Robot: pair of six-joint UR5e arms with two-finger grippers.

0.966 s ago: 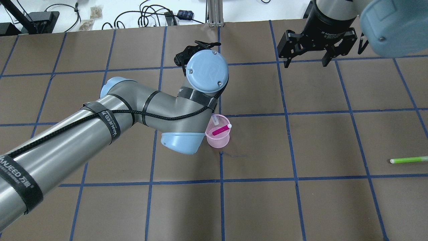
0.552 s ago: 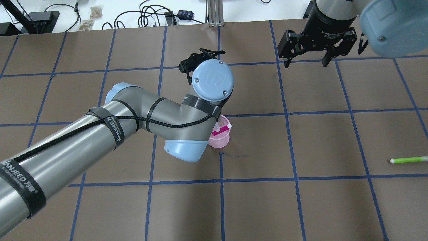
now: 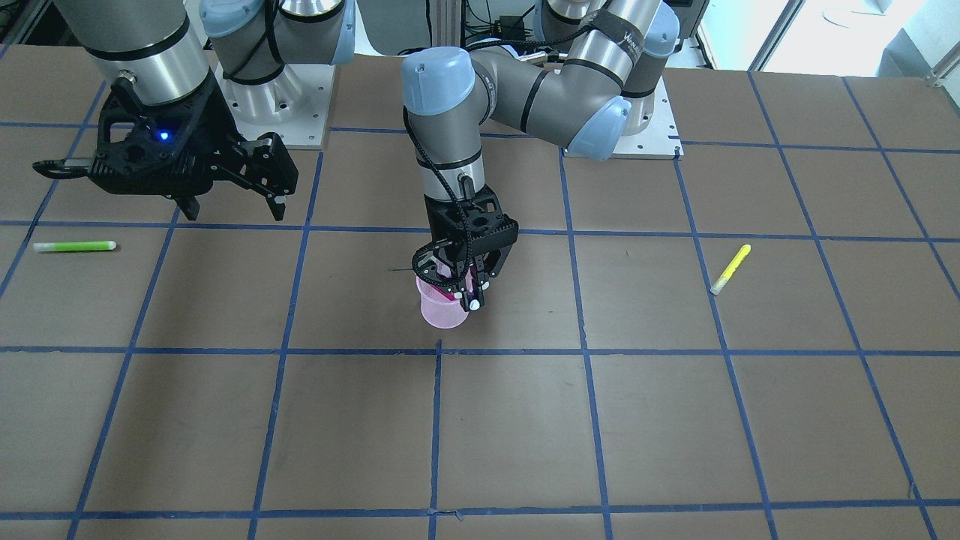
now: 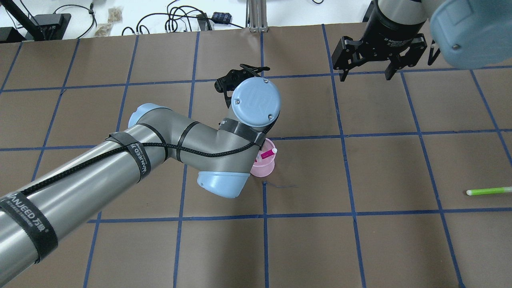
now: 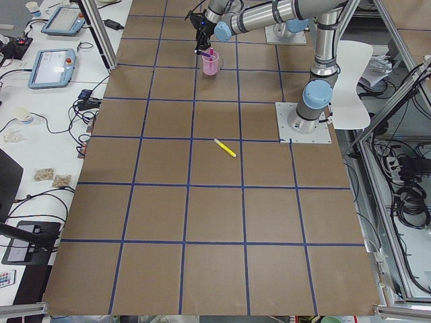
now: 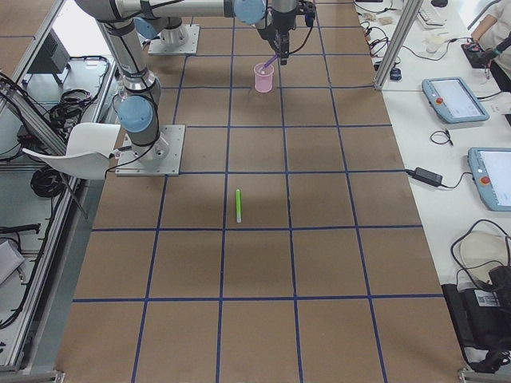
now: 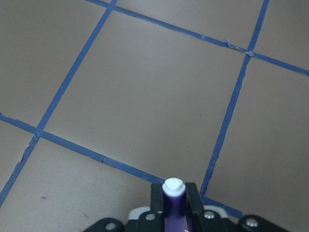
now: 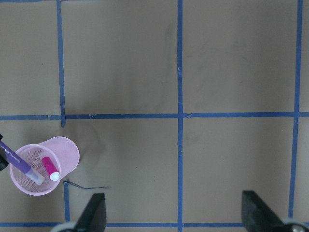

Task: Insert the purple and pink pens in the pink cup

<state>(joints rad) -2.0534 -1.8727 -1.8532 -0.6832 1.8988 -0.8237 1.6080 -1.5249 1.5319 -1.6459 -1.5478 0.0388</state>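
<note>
Purple pen (image 8: 19, 166), clenched in your left claw (image 3: 463, 296), tilts into pink cup (image 3: 442, 315); lower it beside pink pen (image 8: 47, 164), then release.

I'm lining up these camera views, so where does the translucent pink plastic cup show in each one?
Exterior front-facing: translucent pink plastic cup just left of centre.
Overhead exterior: cup at centre.
Exterior left: cup near top, middle.
Exterior right: cup near top, middle.
Left wrist-mounted: not in it.
Right wrist-mounted: cup lower left.
Shared landmark: the white-capped pink pen leaning inside it.
</note>
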